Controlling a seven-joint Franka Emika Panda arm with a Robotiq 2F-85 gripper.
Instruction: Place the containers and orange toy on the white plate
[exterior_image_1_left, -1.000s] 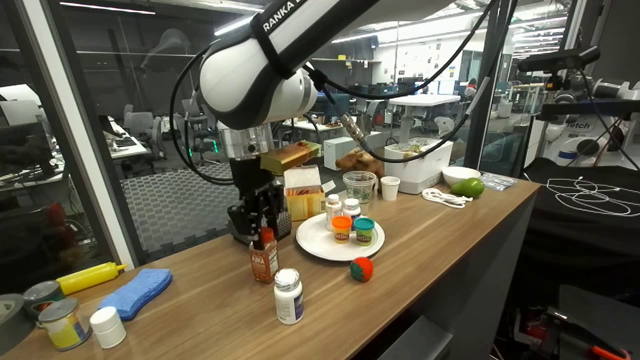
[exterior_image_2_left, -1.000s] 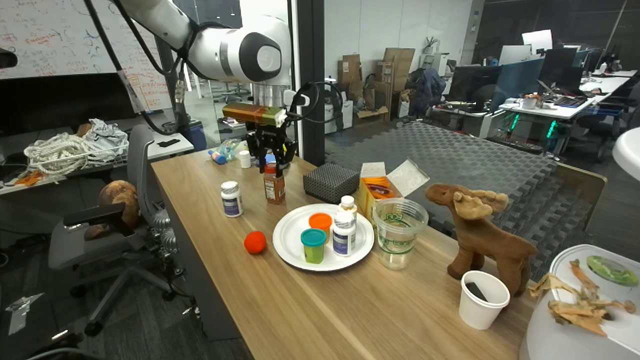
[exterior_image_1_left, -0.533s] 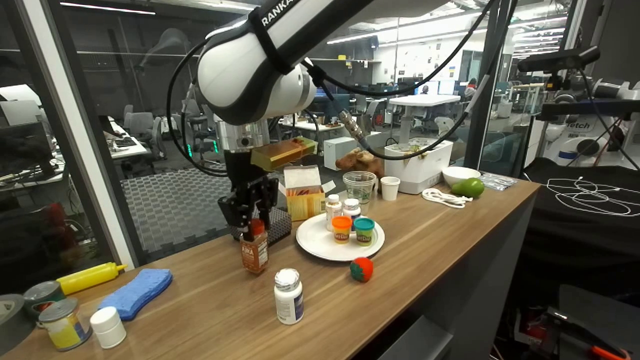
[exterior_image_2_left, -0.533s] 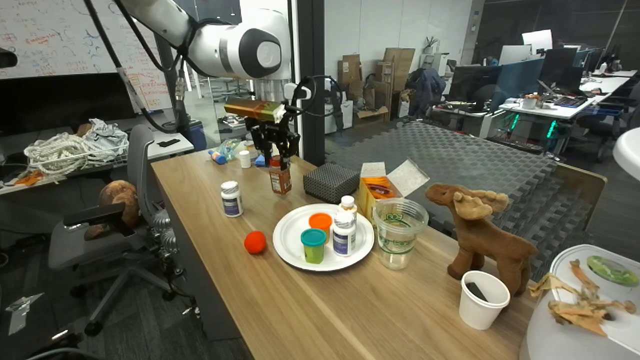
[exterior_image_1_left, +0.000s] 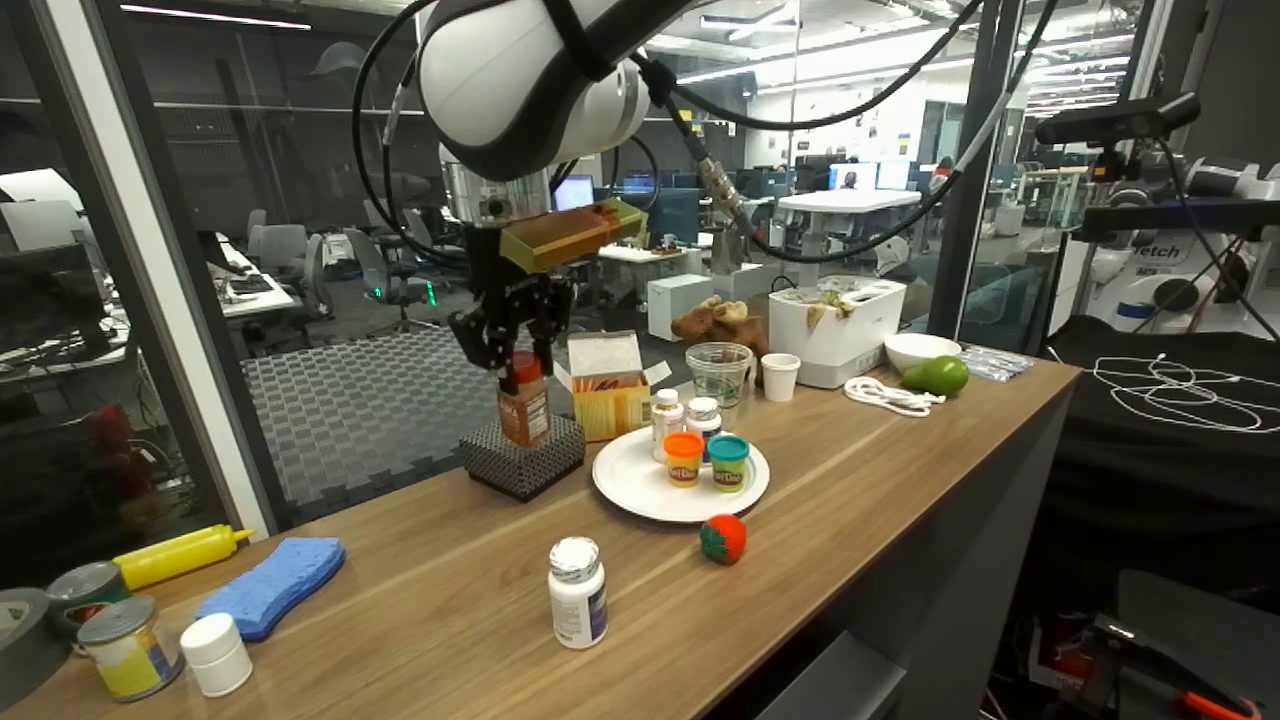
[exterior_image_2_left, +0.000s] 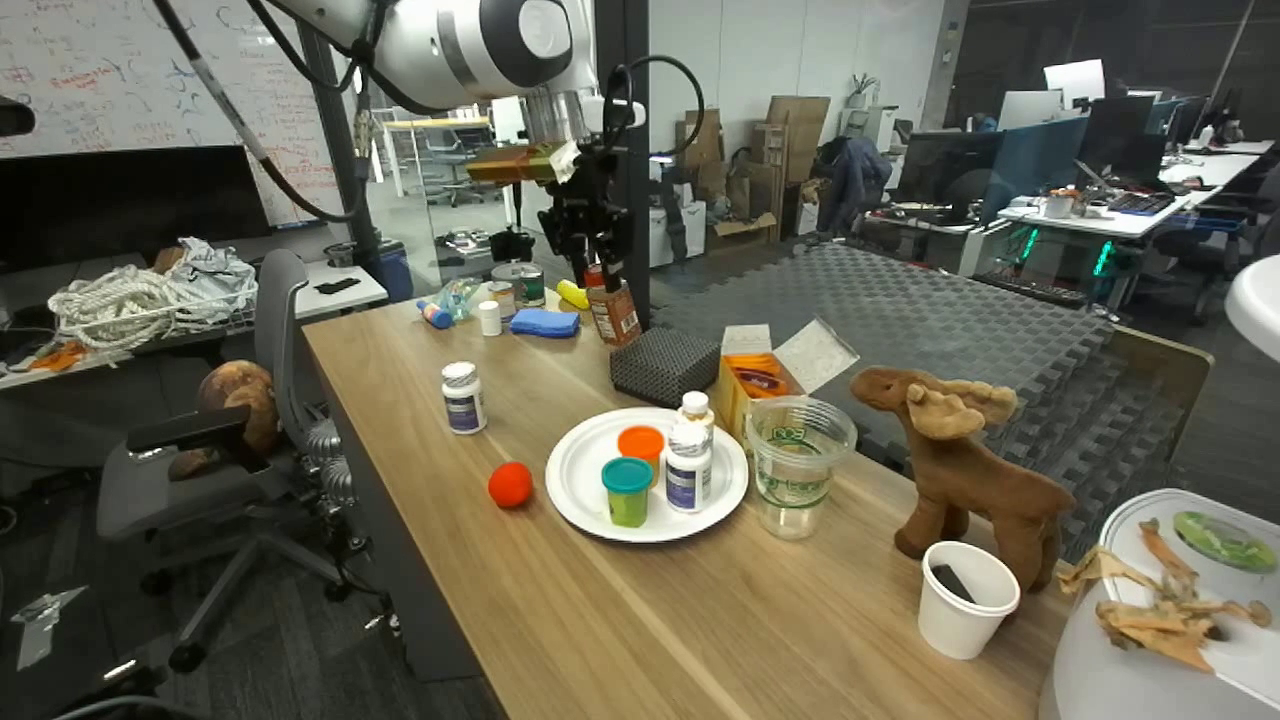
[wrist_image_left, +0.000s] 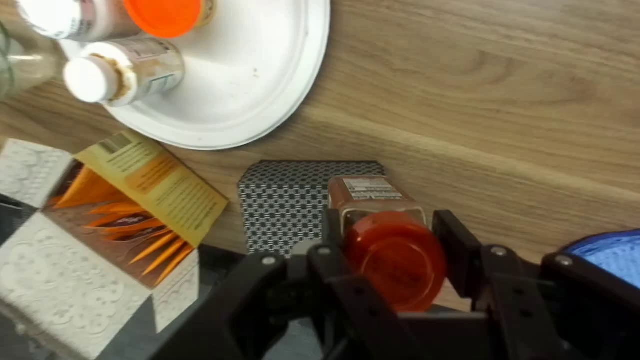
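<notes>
Aloft, the amber jar hangs from the hand.

free room on the white plate, tubs and bottles crowding one side, black box near the pincer, bare worktop by blue sponge

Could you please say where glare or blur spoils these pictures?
Wrist view: the white cap in the top-left corner is blown out; the held jar has shiny highlights on its red lid, and its label print is too soft to read. In an exterior view, a light strip at upper left glares white.
</notes>
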